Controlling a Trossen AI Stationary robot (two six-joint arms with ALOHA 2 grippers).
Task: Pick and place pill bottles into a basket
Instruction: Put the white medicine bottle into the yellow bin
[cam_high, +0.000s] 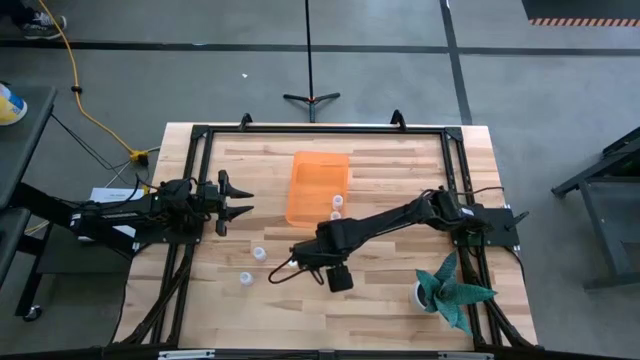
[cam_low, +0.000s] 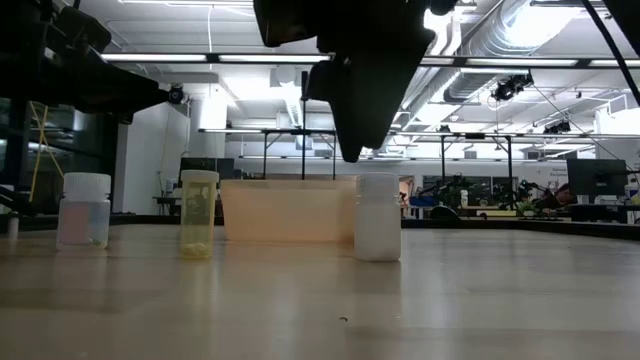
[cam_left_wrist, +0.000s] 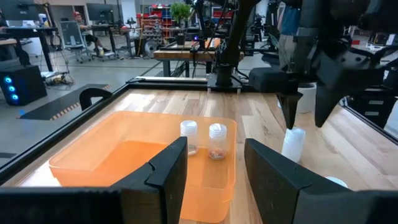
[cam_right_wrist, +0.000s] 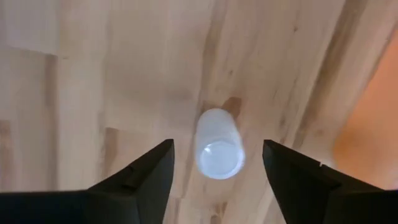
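Note:
The orange basket (cam_high: 318, 175) sits at the table's middle far side, with two pill bottles (cam_high: 337, 208) standing in it; they also show in the left wrist view (cam_left_wrist: 188, 137). Two more bottles (cam_high: 259, 254) (cam_high: 245, 278) stand on the table to the near left. My right gripper (cam_high: 306, 254) is open and points down, just above another upright bottle (cam_right_wrist: 219, 146), its fingers on either side and apart from it; this bottle also shows in the low view (cam_low: 377, 217). My left gripper (cam_high: 240, 200) is open and empty at the basket's left.
A white pot with a teal plant (cam_high: 450, 290) stands at the near right. A black frame (cam_high: 320, 128) runs around the table's edges. Bare wood lies near of the basket and between the loose bottles.

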